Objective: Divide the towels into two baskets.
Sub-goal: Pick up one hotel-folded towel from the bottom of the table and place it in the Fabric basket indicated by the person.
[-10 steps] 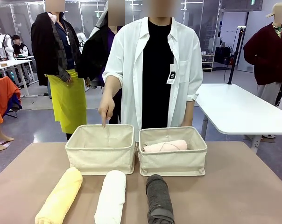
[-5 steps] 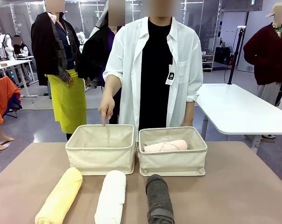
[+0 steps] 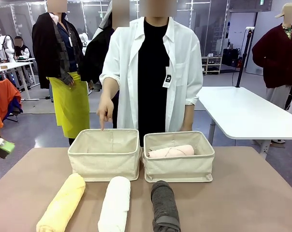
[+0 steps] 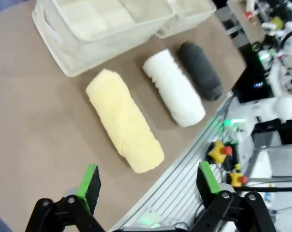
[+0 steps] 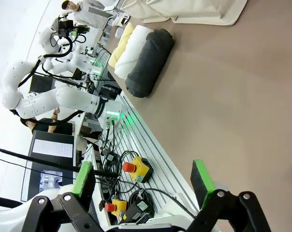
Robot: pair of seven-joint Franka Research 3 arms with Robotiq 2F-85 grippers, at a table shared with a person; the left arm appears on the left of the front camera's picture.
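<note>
Left gripper [image 4: 148, 180] and right gripper [image 5: 141, 177] released, empty
Front view: pink towel [image 3: 171, 151] in right basket [image 3: 179, 169], hand [image 3: 105, 110] pointing at left basket [image 3: 105, 166]

The left basket [image 3: 104, 166] and the right basket [image 3: 179, 170] stood side by side on the desk [image 3: 255, 193], toward its far edge. One towel [image 3: 171, 151] lay in the right basket. Before the baskets, along the near edge, lay a row of three: the left towel [image 3: 63, 204], the middle towel [image 3: 115, 203] and the right towel [image 3: 164, 207]. Behind the far edge stood a person, whose hand [image 3: 105, 111] hung over the left basket.
</note>
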